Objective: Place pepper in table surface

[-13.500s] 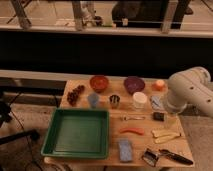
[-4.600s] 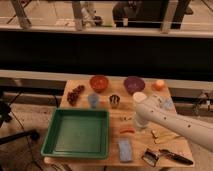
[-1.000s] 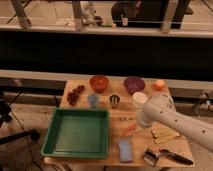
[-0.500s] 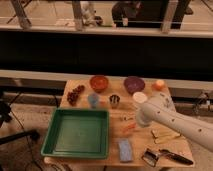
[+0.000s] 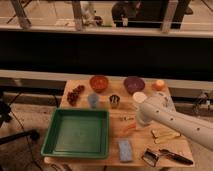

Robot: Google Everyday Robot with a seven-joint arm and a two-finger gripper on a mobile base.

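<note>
One hand (image 5: 134, 121) holding pepper (image 5: 129, 128)

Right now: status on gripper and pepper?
Gripper low over table, holding pepper. Pepper held just over wood right of green tray. Arm covers table's right middle.

One camera looks down from the front, fairly far, facing the table surface (image 5: 100, 150), gripper in view
</note>
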